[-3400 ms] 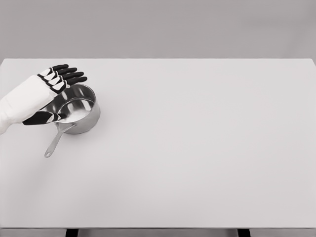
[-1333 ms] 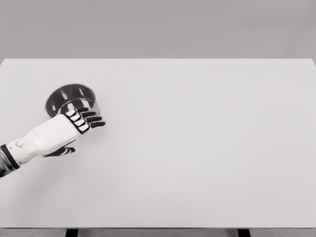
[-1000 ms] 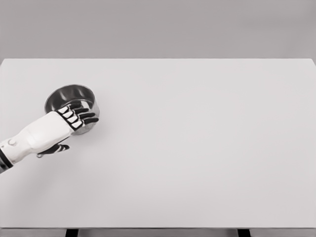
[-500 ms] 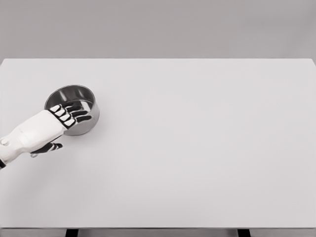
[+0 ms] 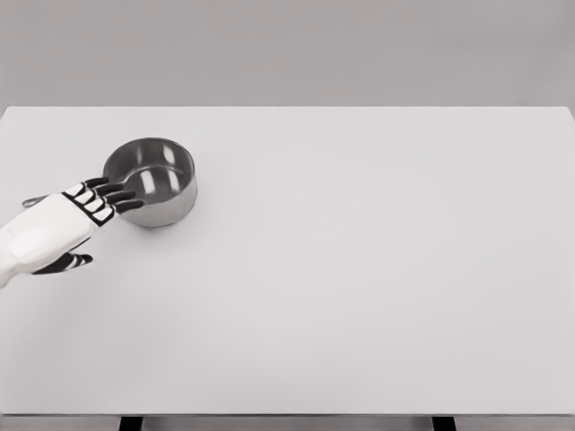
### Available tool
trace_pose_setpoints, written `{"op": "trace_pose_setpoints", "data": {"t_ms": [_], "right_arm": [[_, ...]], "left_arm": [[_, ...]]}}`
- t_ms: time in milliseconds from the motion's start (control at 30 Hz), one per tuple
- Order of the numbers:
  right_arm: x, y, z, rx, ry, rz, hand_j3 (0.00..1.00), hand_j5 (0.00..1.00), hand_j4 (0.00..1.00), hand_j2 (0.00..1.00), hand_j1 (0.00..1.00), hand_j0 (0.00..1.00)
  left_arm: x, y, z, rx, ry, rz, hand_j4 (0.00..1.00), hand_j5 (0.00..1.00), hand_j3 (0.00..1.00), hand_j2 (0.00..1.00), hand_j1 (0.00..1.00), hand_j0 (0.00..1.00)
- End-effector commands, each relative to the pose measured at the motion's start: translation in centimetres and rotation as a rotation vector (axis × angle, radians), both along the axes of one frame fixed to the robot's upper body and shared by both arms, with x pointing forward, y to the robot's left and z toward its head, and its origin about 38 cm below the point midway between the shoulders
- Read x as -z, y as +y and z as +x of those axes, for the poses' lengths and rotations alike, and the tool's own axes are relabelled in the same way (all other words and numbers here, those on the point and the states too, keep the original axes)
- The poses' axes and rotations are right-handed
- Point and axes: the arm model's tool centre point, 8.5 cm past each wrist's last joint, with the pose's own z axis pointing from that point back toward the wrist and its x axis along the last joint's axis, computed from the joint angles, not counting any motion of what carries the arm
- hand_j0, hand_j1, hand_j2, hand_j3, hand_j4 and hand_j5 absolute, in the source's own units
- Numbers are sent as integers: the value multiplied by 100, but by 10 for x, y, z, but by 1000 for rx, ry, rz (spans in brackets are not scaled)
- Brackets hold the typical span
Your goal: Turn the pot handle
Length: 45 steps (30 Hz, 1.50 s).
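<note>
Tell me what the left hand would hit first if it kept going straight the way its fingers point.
Probably the pot: the left hand has its fingers aimed right and slightly up at the pot's near wall. Contact can't be judged from this view.

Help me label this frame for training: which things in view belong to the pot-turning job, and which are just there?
Part of the job:
- steel pot
- its handle, only the tip showing behind the hand
- left hand, fingers spread, fingertips at the pot's side

Just there:
- white table, nothing else on it
</note>
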Motion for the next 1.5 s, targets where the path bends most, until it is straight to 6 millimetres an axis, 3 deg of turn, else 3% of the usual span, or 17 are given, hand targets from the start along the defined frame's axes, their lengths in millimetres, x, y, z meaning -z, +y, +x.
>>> {"op": "trace_pose_setpoints", "data": {"t_ms": [0, 267, 567, 1067, 1467], "right_arm": [[0, 0, 0, 0, 0, 0, 100, 100, 100, 100, 100, 100], [0, 0, 0, 0, 0, 0, 100, 100, 100, 100, 100, 100], [0, 0, 0, 0, 0, 0, 100, 100, 100, 100, 100, 100], [0, 0, 0, 0, -1, 0, 100, 100, 100, 100, 100, 100], [0, 0, 0, 0, 0, 0, 100, 100, 100, 100, 100, 100]], "left_arm": [[-7, 6, 1, -16, -16, -7, 100, 100, 100, 100, 100, 100], [-12, 6, 4, -18, -34, -8, 100, 100, 100, 100, 100, 100], [-6, 33, 23, -100, -14, -16, 100, 100, 100, 100, 100, 100], [8, 55, 40, -177, 21, -34, 100, 100, 100, 100, 100, 100], [9, 42, 52, -148, 25, -44, 100, 100, 100, 100, 100, 100]]}}
